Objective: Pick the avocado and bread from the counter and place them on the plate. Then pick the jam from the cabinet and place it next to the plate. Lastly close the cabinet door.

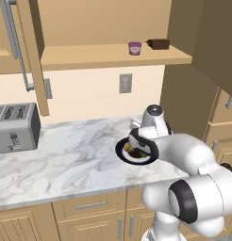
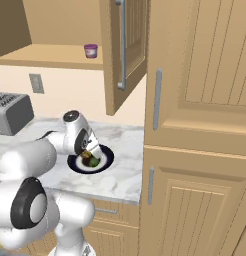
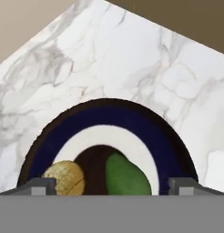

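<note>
The navy plate [image 3: 168,150] with its white ring lies on the marble counter [image 1: 66,160]. On it sit the golden-tan bread [image 3: 64,177] and, beside it, the dark green avocado [image 3: 126,175]; both also appear as bread [image 2: 86,156] and avocado [image 2: 94,162]. My gripper [image 1: 136,149] hangs just above the plate [image 1: 121,151], open, its fingertips [image 3: 38,186] spread wide with nothing held. The purple-pink jam [image 1: 135,48] stands on the shelf of the open cabinet [image 1: 113,56], and shows as jam [image 2: 90,50] too.
A dark brown box [image 1: 159,44] sits right of the jam. The cabinet's doors [image 1: 33,61] [image 2: 122,55] stand swung open over the counter. A grey toaster [image 1: 14,127] is at the left. Tall wooden cabinets [image 2: 200,125] wall off the right.
</note>
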